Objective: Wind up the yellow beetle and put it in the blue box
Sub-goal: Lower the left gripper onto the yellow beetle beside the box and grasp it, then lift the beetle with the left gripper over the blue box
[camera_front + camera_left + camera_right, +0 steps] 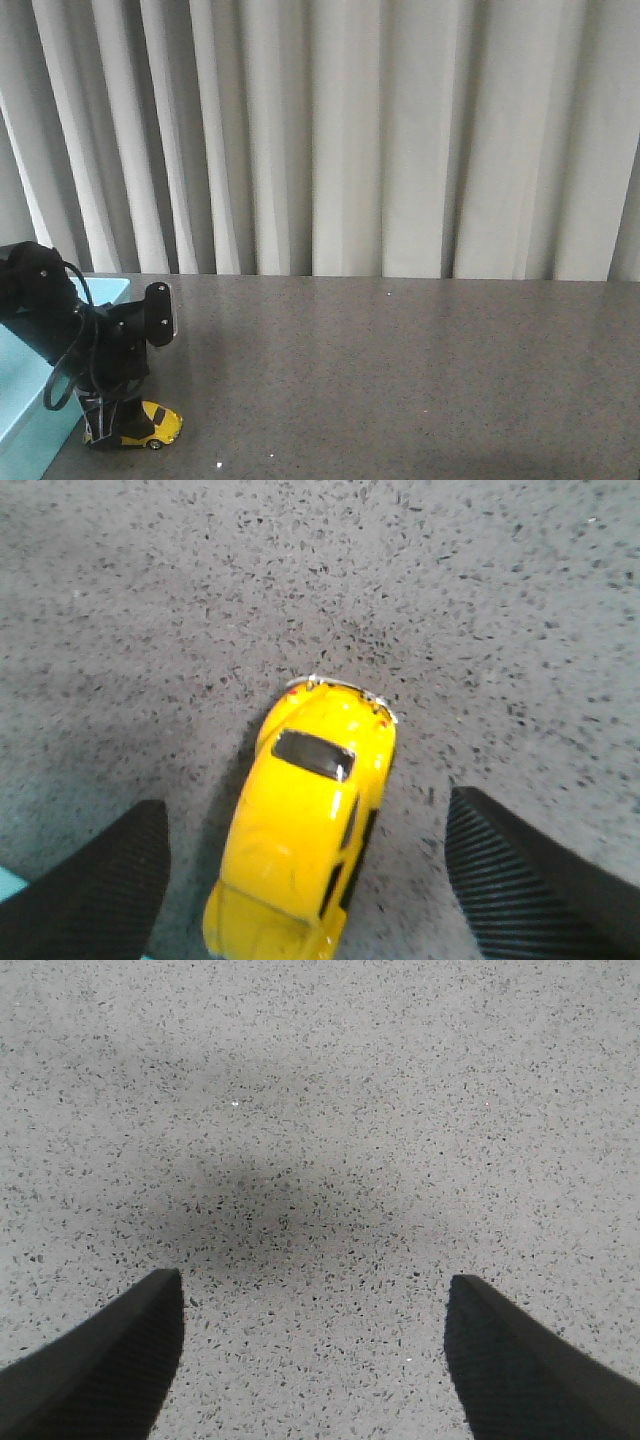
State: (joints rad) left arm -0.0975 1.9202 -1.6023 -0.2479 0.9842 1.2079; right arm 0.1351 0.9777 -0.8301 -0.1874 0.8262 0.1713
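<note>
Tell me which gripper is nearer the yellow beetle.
Left. The left gripper is open with its fingers either side of the yellow beetle on the table. The right gripper is open over bare tabletop, no car in its view.

black arm (60, 310), seemingly looped cable (62, 385)

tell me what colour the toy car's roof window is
Dark, near black, set in the yellow beetle; the left wrist view shows it best.

Lab-like test setup: speckled grey stone-look tabletop (400, 360) across lower frame, pleated off-white curtain (350, 130) filling upper frame.
</note>
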